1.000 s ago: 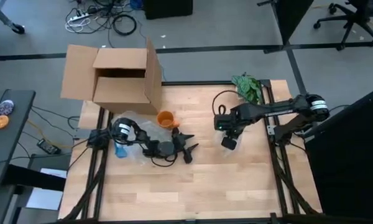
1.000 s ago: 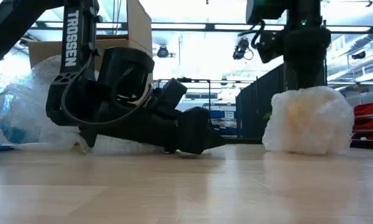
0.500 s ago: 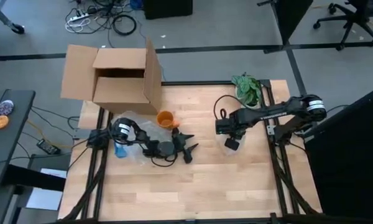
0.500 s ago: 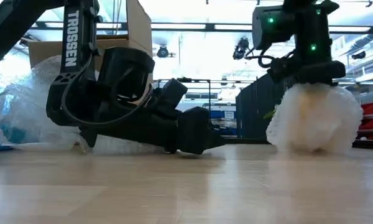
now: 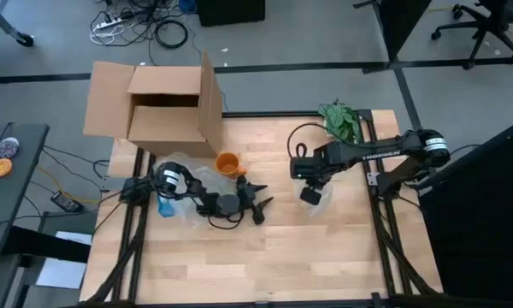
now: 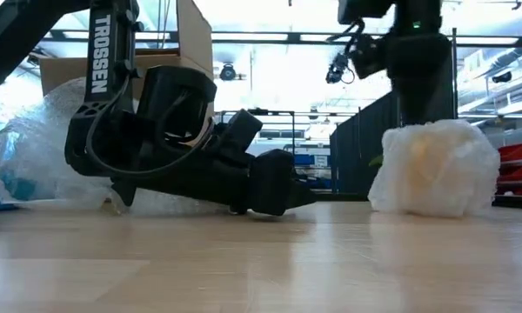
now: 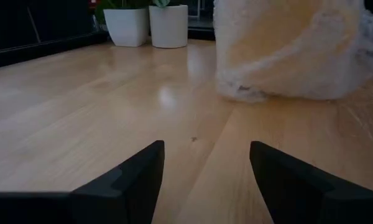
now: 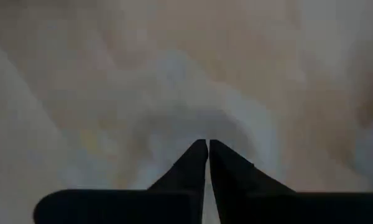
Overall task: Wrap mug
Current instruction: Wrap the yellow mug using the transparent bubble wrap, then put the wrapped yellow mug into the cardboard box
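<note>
Judging from how things lie, the wrapping looks nearly or wholly done: the mug bundle, a lumpy ball of bubble wrap with a warm tint showing through, sits on the worktop toward its right edge, about midway between the far and near edges. The right end effector is directly over it with its fingers pressed together on nothing, the right wrist view showing the two dark tips meeting above a blur of white wrap. What may be left is pressing down any loose flap, though no view shows an open seam. The left end effector rests low on the worktop near its middle, fingers spread and empty, with the left arm lying over a heap of spare bubble wrap near the left edge. An orange cup stands just beyond it, near the open cardboard box at the far left corner, so a second item appears unwrapped. The high view gives the layout but hides the bundle under the right arm; the low view shows the bundle standing with the arm reaching down to its top; the left wrist view alone shows two white plant pots beyond the bundle.
</note>
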Tool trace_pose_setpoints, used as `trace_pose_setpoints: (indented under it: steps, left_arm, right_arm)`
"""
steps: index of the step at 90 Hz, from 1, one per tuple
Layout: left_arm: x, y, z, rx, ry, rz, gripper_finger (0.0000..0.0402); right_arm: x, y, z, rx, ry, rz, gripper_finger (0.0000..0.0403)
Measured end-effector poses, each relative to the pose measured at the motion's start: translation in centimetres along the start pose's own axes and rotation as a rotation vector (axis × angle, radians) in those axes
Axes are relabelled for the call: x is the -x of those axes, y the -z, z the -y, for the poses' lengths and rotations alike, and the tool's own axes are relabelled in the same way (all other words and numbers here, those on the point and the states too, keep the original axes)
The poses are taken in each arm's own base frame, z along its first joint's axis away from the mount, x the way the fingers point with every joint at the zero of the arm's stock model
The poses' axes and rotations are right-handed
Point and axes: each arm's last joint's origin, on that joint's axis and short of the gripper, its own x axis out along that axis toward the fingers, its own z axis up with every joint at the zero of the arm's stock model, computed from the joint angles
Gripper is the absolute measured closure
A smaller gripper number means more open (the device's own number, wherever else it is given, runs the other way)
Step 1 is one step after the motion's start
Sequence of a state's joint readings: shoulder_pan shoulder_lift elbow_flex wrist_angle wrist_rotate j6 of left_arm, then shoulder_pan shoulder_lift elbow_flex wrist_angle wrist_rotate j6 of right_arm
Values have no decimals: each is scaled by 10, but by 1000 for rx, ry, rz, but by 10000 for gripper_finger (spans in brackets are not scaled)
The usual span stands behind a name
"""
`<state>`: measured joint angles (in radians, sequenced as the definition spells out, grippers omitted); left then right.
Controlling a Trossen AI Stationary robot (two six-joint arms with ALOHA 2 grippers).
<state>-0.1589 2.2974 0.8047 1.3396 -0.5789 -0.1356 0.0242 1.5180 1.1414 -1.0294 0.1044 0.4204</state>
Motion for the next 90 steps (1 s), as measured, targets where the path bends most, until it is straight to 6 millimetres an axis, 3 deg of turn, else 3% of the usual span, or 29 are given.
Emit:
trace_pose_setpoints:
  steps: [21,34,48,62,72,90]
  left_arm:
    - [0,0,0,0,0,0,179]
    - [0,0,0,0,0,0,179]
    - [0,0,0,0,0,0,179]
    - [0,0,0,-1,0,-2,179]
    - [0,0,0,-3,0,-5,179]
    - [0,0,0,-3,0,-5,179]
  right_arm:
    - [-55,11,-2,13,13,-121,403]
    - [-63,16,-1,15,29,-153,402]
    - [-38,12,2,16,30,-127,403]
    - [12,8,6,59,40,-94,395]
    - [38,15,2,110,40,-100,381]
    - [52,35,-22,218,-17,-63,313]
